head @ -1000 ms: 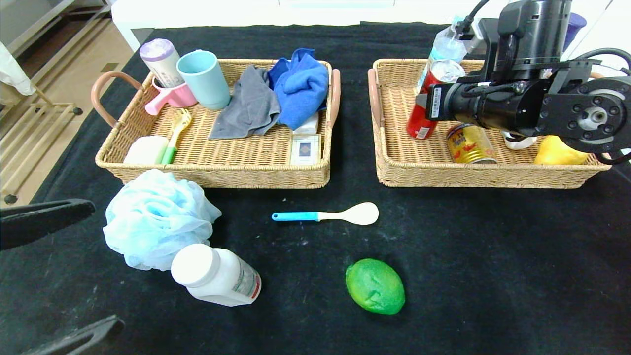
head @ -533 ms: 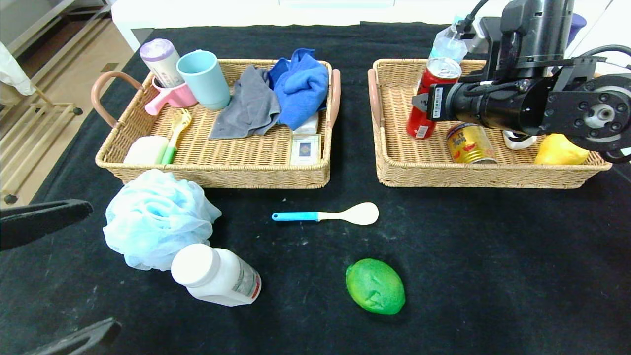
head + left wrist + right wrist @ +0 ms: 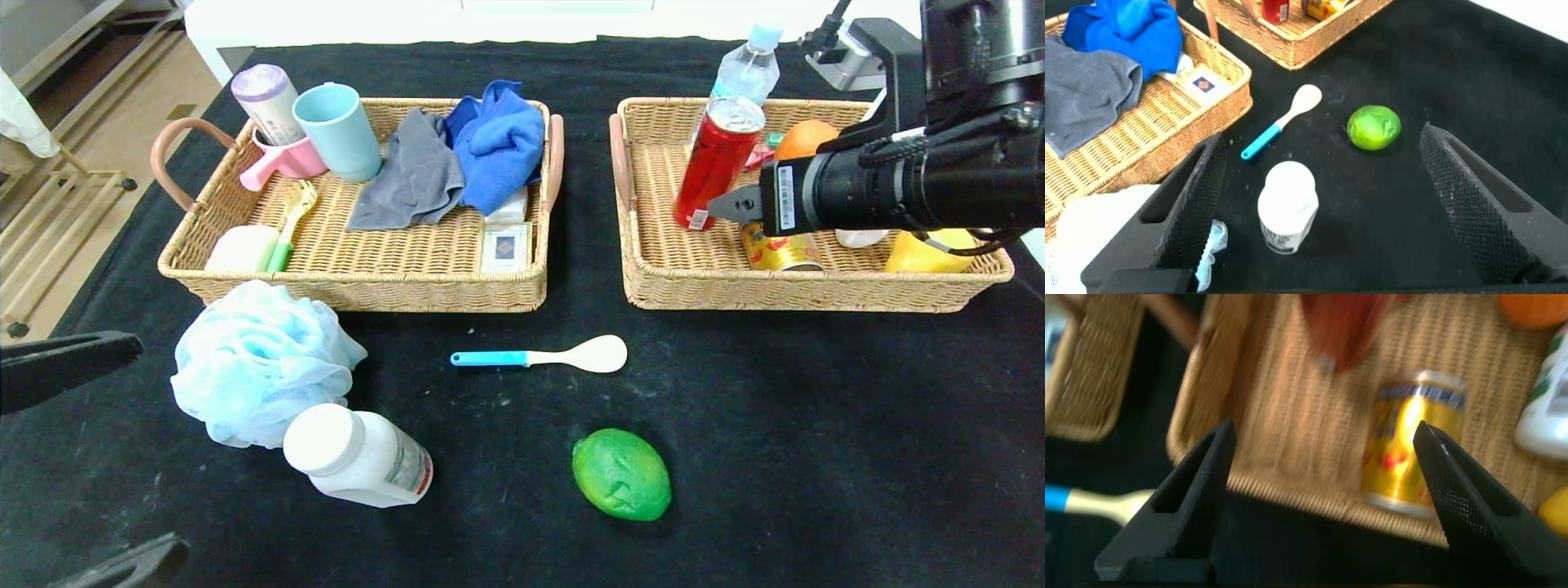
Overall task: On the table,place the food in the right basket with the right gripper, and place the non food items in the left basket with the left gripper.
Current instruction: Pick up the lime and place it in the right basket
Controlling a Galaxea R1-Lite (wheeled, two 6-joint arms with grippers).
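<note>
Currently the right gripper (image 3: 1323,498), empty with fingers spread, is held over the right basket (image 3: 808,290) at upper right; the lime (image 3: 622,474) at lower centre likely gets picked next.

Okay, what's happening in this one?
A two-armed robot is sorting items into two baskets. The right claw, open and empty, hangs over the right basket beside the red can. The left claw is open well above the table near the white bottle. The lime, spoon and blue sponge lie unsorted on the table.
</note>
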